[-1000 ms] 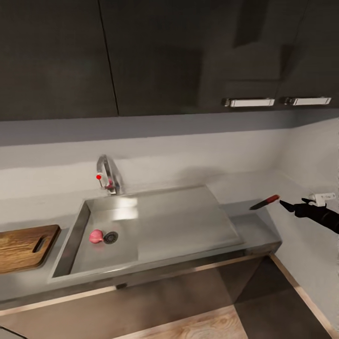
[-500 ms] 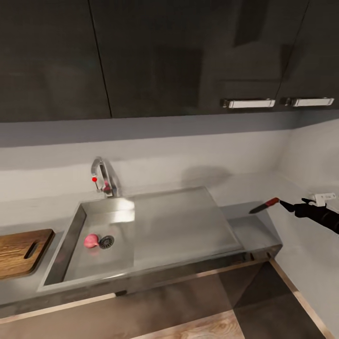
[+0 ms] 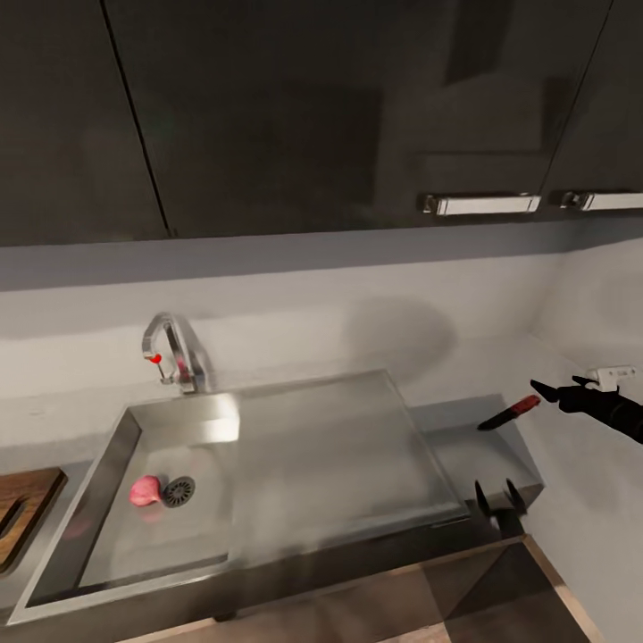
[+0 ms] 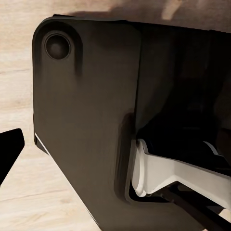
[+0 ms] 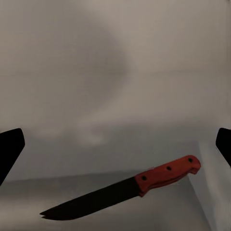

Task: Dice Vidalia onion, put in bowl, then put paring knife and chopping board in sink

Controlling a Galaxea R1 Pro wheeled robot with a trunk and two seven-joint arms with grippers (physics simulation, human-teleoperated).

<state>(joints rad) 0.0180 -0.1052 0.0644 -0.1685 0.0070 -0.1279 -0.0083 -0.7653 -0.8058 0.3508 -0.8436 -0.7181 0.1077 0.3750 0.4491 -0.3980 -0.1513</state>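
Observation:
The pinkish onion [image 3: 146, 490] lies in the steel sink [image 3: 295, 446] beside the round drain [image 3: 179, 491]. A corner of the brown chopping board [image 3: 20, 520] shows on the countertop [image 3: 464, 436] at the far left. The paring knife [image 3: 509, 413] [image 5: 126, 192], red-handled with a dark blade, lies flat on the countertop right of the sink. My right gripper [image 3: 558, 386] [image 5: 115, 149] hovers open in front of the knife, not touching it. One fingertip [image 4: 9, 149] of my left gripper [image 4: 115, 154] stands far out to the side, over the pale floor beside my dark base. The bowl is out of view.
A chrome tap [image 3: 174, 353] with a red knob stands behind the basin. Black upper cabinets with bar handles [image 3: 482, 204] hang overhead. A side wall [image 3: 589, 313] closes the counter's right end. The two black fingers of my right gripper stick up by the counter's front right corner.
The camera has moved, so sink, tap and board slid left and lower in the picture. My right gripper has come into view, open, and the knife lies where it was on the counter.

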